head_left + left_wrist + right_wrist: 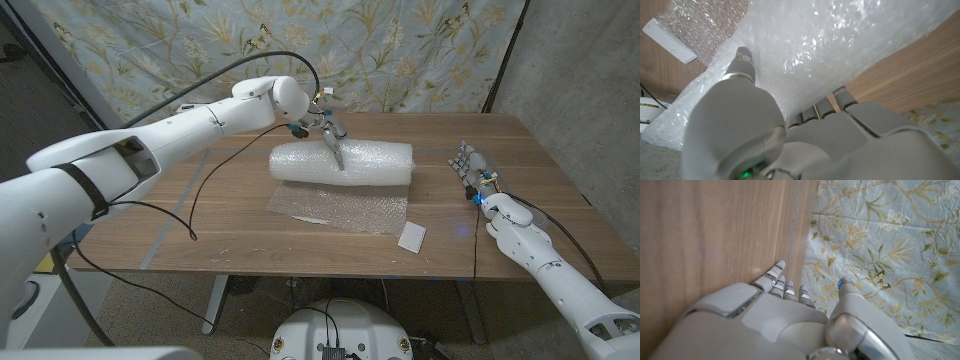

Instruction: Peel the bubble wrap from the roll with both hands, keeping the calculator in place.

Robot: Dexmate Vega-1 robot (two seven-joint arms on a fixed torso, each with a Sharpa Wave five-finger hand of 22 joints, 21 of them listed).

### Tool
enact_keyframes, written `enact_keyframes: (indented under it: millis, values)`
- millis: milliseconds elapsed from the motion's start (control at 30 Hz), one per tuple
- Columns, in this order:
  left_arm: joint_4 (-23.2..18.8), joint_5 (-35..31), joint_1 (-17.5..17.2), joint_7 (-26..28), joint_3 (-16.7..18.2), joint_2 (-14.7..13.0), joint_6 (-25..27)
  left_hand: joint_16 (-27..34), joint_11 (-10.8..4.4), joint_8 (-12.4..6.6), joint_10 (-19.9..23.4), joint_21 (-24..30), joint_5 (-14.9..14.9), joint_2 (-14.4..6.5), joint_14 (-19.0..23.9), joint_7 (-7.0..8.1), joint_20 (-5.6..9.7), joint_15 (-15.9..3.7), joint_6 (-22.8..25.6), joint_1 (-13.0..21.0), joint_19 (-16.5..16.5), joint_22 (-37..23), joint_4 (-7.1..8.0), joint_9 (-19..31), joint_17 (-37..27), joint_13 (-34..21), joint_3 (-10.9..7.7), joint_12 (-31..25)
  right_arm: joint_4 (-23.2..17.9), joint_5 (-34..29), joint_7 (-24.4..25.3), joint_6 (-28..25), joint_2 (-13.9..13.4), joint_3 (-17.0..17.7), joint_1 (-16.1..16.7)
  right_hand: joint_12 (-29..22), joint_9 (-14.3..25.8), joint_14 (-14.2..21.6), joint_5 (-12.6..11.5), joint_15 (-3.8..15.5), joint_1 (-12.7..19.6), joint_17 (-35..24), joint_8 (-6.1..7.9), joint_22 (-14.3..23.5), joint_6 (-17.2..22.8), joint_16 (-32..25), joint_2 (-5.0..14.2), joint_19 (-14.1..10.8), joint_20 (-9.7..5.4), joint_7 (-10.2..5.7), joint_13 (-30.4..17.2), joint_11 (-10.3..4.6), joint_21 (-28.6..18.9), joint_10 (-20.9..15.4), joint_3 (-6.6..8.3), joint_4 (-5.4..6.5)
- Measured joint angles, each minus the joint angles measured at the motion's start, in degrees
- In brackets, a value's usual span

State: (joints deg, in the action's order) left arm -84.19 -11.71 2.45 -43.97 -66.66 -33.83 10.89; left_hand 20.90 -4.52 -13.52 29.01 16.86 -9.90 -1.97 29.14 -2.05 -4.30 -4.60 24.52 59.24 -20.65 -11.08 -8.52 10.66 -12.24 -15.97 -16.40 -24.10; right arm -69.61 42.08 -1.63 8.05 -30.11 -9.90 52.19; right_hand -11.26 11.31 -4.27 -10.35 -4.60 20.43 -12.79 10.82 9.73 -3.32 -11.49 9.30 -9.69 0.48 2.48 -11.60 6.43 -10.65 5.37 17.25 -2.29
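The bubble wrap roll (345, 163) lies across the table's middle, with a loose sheet (340, 208) spread from it toward the front edge. My left hand (329, 133) holds the roll from above; in the left wrist view its thumb (743, 64) presses on the wrap (840, 40) and the other fingers (840, 95) reach round the roll's far side. The calculator (412, 237), small, flat and pale, lies by the sheet's front right corner, also the calculator (667, 41). My right hand (472, 168) stands to the right of the roll, apart from it, fingers straight, holding nothing (785, 315).
A black cable (195, 190) from the left arm trails over the table's left half. A flowered cloth (400, 50) hangs behind the table's far edge. Bare wood (540, 170) lies around my right hand.
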Motion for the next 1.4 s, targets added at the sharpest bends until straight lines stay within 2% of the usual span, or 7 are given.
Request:
enact_keyframes:
  millis: [233, 267, 700, 1067, 1233, 1267, 1400]
  values:
    - [-0.4, 2.2, 0.0, 0.0, 0.2, -0.2, 2.7, -0.3, 0.24, 0.46, -0.8, 0.0, 0.2, -0.6, -0.6, -0.3, -0.1, 0.6, -0.9, 0.3, 0.5, 0.0, 0.0, 0.0, 0.0, -0.8, 0.47, 0.4, 0.2, -0.1, -0.1, -0.1, -0.1, -0.3, -0.5, 0.0, 0.0, 0.0, 0.0, 0.0, 0.0, 0.0, 0.0, 0.0, 0.0, 0.0, 0.0, 0.0, 0.0, 0.0, 0.0, 0.0, 0.0, 0.0, 0.0, 0.0]
    - [-2.4, 2.5, -0.1, 0.1, 1.4, -0.9, 3.0, -0.4, 0.33, 0.46, -0.9, 0.0, 0.2, -0.6, -0.6, -0.3, -0.1, 0.6, -0.9, 0.3, 0.5, 0.0, 0.0, 0.0, 0.0, -0.8, 0.47, 0.5, 0.3, -0.2, -0.5, -0.3, -0.2, -0.3, -0.5, 0.0, 0.0, 0.0, 0.0, 0.0, 0.0, 0.0, 0.0, 0.0, 0.0, 0.0, 0.0, 0.0, 0.0, 0.0, 0.0, 0.0, 0.0, 0.0, 0.0, 0.0]
    - [-6.0, 7.6, -2.1, 3.1, 4.6, -2.5, 7.9, -0.5, 0.64, 0.5, -1.2, -0.3, -0.1, -0.8, -1.1, -0.6, -0.62, 0.71, -1.2, 0.6, 1.0, 0.0, 0.0, 0.0, 0.0, -1.2, 0.48, 0.9, 0.5, -0.3, -1.1, -1.0, -0.6, -0.7, -1.0, 0.0, 0.0, 0.0, 0.0, 0.0, 0.0, 0.0, 0.22, 0.0, 0.0, 0.0, 0.0, 0.0, -0.02, -0.01, 0.0, 0.0, 0.0, 0.0, 0.24, -0.24]
    - [-9.5, 12.3, -5.9, 8.6, 8.8, -4.4, 10.4, -0.5, 0.75, 0.83, -1.3, -0.6, -0.1, -0.8, -1.5, -0.72, -0.31, 0.9, -1.1, 0.6, 1.3, 0.0, -0.01, 0.0, 0.0, -1.5, 0.48, 1.0, 0.7, -0.4, -1.5, -2.0, -1.0, -1.2, -1.6, 0.0, 0.0, -0.2, 0.0, -0.11, 0.0, 0.0, 0.22, 0.0, 0.0, -0.4, 0.0, 0.2, -0.08, -0.01, 0.0, 0.21, 0.0, 0.2, 0.23, -0.23]
    - [-9.7, 14.6, -6.2, 11.2, 9.1, -4.5, 11.2, -0.5, 0.95, 0.95, -1.5, -0.6, -0.1, -1.1, -1.9, -0.93, -0.51, 1.31, -1.3, 0.8, 1.5, 0.0, -0.01, 0.0, 0.0, -1.5, 0.48, 1.3, 0.6, -0.4, -1.5, -2.0, -1.1, -1.4, -1.7, 0.0, 0.0, -0.3, 0.0, -0.14, 0.0, 0.0, 0.21, 0.0, 0.0, -0.4, 0.0, 0.2, -0.07, -0.01, 0.0, 0.21, -0.1, 0.2, 0.23, -0.23]
    - [-10.7, 14.9, -8.0, 11.6, 10.9, -5.0, 11.3, -0.6, 1.16, 0.95, -1.7, -0.6, -0.1, -1.1, -1.9, -0.94, -0.51, 1.31, -1.3, 0.8, 1.5, 0.0, -0.01, 0.0, 0.0, -1.5, 0.48, 1.4, 0.6, -0.5, -1.5, -2.4, -1.1, -1.4, -1.7, 0.0, 0.0, -0.3, 0.0, -0.13, 0.0, 0.0, 0.21, 0.0, 0.0, -0.4, 0.0, 0.3, 0.02, -0.01, 0.0, 0.21, -0.1, 0.2, 0.23, -0.23]
    - [-11.6, 17.0, -9.9, 13.9, 12.7, -5.5, 11.8, -0.9, 1.26, 0.96, -1.8, -0.6, -0.1, -1.2, -2.2, -0.94, -0.51, 1.53, -1.3, 0.9, 1.5, 0.0, -0.01, 0.0, 0.0, -1.6, 0.48, 1.4, 0.1, -0.5, -1.3, -2.7, -1.3, -1.5, -1.6, 0.0, 0.0, -0.3, 0.0, -0.13, 0.0, 0.0, 0.21, 0.0, 0.0, -0.4, 0.0, 0.3, 0.04, -0.01, 0.0, 0.21, -0.1, 0.2, 0.23, -0.23]
